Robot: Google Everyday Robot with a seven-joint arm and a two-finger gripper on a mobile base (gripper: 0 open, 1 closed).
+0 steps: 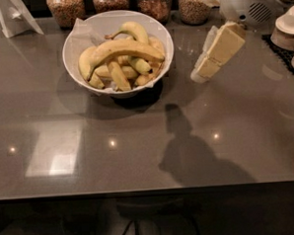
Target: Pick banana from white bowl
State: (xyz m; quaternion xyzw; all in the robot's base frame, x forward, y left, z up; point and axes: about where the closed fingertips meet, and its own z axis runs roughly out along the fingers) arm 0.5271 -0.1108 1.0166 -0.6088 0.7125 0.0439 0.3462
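Hanging upper right of centre, the end effector is above the bench, tip angled down-left. It's just right of the white bowl, not touching it. Can't tell if it's released or clenched. Banana lies on top of the pile, arching across most of the bowl.

My read: step is the approach. Go up and over the rim, then descend on the crown of the arch, gripping across its width. Stay clear of the shorter bananas underneath.
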